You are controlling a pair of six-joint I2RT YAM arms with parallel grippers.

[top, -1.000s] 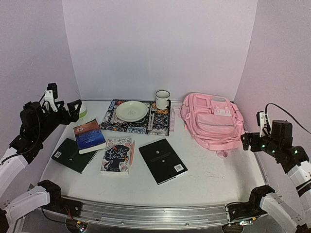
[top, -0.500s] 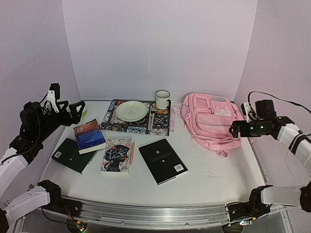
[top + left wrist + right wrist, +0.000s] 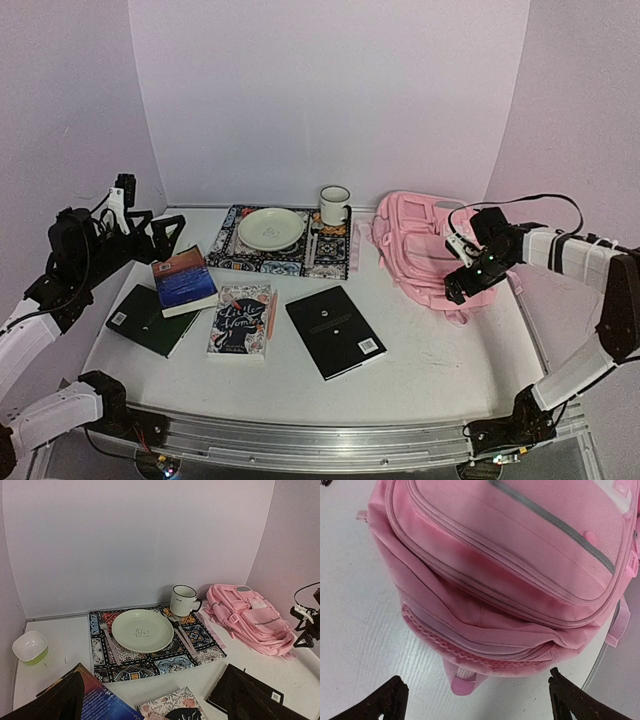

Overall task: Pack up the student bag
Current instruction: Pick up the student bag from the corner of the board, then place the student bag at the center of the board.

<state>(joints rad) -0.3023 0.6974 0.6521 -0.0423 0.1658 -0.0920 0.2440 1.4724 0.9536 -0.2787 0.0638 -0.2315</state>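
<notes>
The left gripper (image 3: 158, 232) hangs in the air over the far left corner of the table (image 3: 430, 365), its jaws spread wide with nothing between them. It has drifted a little inward over the last second. From above it now covers the small white and green bowl (image 3: 30, 647) that showed beside it then.

In front of it lie four books, none of them shifted. A blue and orange book (image 3: 184, 279) overlaps a corner of a dark green book (image 3: 140, 320). Next comes a floral paperback (image 3: 243, 320), then a black book (image 3: 336, 331) nearer the middle.

Behind the books, a patterned placemat (image 3: 330, 258) carries a pale plate (image 3: 270, 229), with a fork (image 3: 109, 642) to its left and a spoon (image 3: 182, 635) to its right. A white mug (image 3: 334, 206) stands at the mat's far right corner.

Just right of the mug, the student bag (image 3: 425, 240) lies flat at the far right of the table, zip pockets facing up, exactly where it was.

The big change is the right gripper (image 3: 458, 285). A second ago it sat out by the table's right edge, right beside the bag. Now the arm has swung in and the gripper is poised over the bag's near end, pointing down at it. Its fingers (image 3: 390, 700) are splayed wide to either side of that end, where a small pink loop (image 3: 462, 684) sticks out, and they are closed on nothing. I cannot tell whether they touch the fabric.
</notes>
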